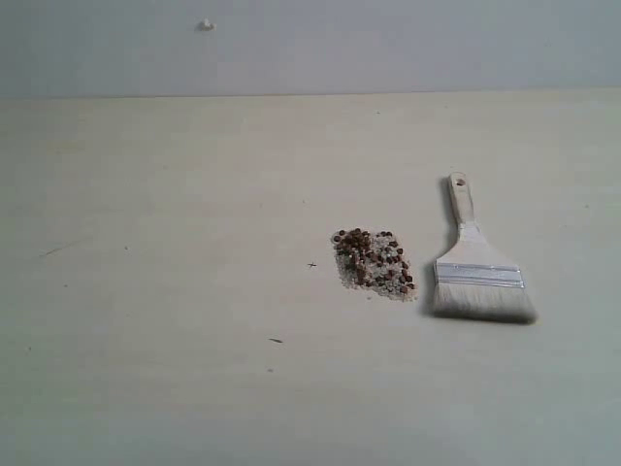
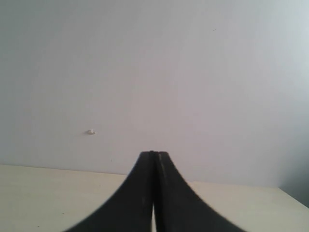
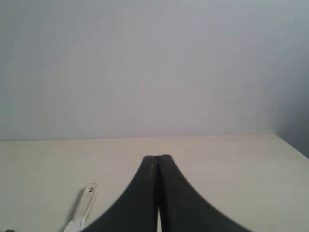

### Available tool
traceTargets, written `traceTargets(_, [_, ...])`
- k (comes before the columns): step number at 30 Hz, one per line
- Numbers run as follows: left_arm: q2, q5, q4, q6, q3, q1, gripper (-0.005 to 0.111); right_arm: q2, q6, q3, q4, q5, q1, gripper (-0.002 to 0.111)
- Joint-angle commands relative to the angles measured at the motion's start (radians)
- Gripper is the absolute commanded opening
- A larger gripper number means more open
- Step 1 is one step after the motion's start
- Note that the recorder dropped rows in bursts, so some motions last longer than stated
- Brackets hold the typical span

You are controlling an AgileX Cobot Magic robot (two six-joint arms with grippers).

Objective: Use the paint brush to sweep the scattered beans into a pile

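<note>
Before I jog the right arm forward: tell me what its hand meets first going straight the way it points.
Nothing close: the shut right hand points over the table toward the wall, probably the first thing met, though depth is unclear. The paint brush lies off that line.

beans point(image 1: 374, 261) piled on table point(image 1: 175, 291), paint brush point(image 1: 475, 267) right

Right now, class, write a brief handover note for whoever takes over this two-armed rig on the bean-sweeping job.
Left gripper: shut, empty.
Right gripper: shut, empty.
Tiny round dark reddish-brown beans: one compact patch on the pale table, mixed with whitish grains.
Wide flat paint brush, pale wooden handle: lying flat right of the patch, not touching.
Done: beans look gathered.
Left: perhaps tighten the pile; brush must be picked up first.
</note>
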Motion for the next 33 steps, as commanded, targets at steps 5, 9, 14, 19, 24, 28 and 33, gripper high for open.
traceTargets(5, [0.002, -0.004, -0.249, -0.061, 0.001, 0.001, 0.0, -0.004, 0.006, 0.004, -0.005, -0.003, -0.004, 0.0])
traceTargets(9, [0.002, 0.006, -0.308, -0.059, 0.001, 0.001, 0.0, -0.004, 0.006, 0.004, -0.005, -0.003, -0.004, 0.0])
traceTargets(14, [0.002, 0.02, -0.331, 0.139, 0.022, 0.001, 0.0, -0.004, 0.006, 0.004, -0.005, -0.003, -0.004, 0.0])
traceTargets(19, [0.002, 0.046, -0.866, 0.936, 0.099, 0.001, 0.0, -0.004, 0.0, 0.004, -0.003, -0.003, -0.004, 0.0])
traceTargets(24, [0.002, 0.097, -0.978, 1.305, 0.137, 0.001, 0.0, -0.004, 0.0, 0.004, -0.003, -0.003, -0.004, 0.0])
traceTargets(28, [0.002, 0.214, -0.982, 1.299, 0.137, 0.001, 0.0, -0.004, 0.0, 0.004, -0.003, -0.001, -0.004, 0.0])
traceTargets(33, [0.002, 0.265, -1.064, 1.33, 0.137, 0.001, 0.0, -0.004, 0.0, 0.004, -0.003, -0.001, -0.004, 0.0])
